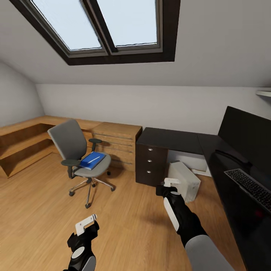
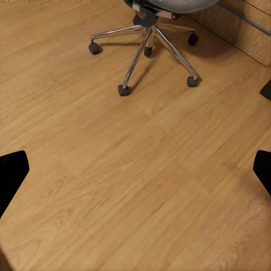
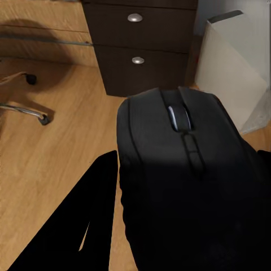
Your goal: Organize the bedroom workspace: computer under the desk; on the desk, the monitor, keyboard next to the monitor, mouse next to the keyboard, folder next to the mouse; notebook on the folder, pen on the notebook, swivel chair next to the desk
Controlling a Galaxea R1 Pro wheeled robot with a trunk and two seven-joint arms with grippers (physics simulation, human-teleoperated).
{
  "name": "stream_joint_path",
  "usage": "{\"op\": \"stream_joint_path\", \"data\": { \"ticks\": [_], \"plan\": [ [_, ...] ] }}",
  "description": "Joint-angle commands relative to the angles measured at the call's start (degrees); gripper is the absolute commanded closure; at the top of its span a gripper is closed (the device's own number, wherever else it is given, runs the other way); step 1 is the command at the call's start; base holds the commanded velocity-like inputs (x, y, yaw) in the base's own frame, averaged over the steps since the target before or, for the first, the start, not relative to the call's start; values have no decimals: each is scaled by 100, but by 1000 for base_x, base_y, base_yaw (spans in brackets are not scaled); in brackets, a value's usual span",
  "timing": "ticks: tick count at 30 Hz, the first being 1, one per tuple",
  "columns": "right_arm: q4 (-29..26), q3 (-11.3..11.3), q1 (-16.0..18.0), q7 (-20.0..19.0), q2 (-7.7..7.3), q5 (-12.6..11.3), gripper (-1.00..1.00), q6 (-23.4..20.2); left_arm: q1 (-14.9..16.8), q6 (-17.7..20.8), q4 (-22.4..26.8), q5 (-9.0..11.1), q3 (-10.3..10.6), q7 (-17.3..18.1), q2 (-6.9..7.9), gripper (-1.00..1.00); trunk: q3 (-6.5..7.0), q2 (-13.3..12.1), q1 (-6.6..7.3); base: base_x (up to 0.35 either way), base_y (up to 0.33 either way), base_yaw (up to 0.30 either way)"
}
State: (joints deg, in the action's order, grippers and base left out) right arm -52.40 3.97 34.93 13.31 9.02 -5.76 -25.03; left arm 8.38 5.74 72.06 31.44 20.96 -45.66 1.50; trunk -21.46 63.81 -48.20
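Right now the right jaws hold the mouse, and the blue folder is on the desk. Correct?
Not quite. The right gripper does hold the mouse, but the head view shows the folder lying on the swivel chair seat, not on the desk.

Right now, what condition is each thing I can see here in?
Mouse: held in the right end effector.
Left end effector: open, empty.
Folder: lying on the swivel chair seat.
Computer: upright on the floor beside the desk drawers.
Monitor: upright on the desk.
Keyboard: flat on the desk.
Drawers: shut.
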Motion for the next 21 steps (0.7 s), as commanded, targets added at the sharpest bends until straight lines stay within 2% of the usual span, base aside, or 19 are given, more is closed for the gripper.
{"op": "stream_joint_path", "data": {
  "ticks": [1, 14, 21],
  "plan": [
    [-7, 16, 1, 43, -4, -69, 100, 42, 5, 34, 10, 12, 19, -41, 9, -100, 11, -37, 22, 2, 2, 0],
    [1, 24, -4, 43, 10, -75, 100, 234, 5, 36, 10, 12, 27, -24, 17, -100, 245, -558, 308, 8, 0, 0],
    [2, 25, -4, 44, 12, -75, 100, 236, 5, 34, 10, 11, 29, -22, 17, -100, 371, -839, 461, 313, 0, 0]
  ]
}}
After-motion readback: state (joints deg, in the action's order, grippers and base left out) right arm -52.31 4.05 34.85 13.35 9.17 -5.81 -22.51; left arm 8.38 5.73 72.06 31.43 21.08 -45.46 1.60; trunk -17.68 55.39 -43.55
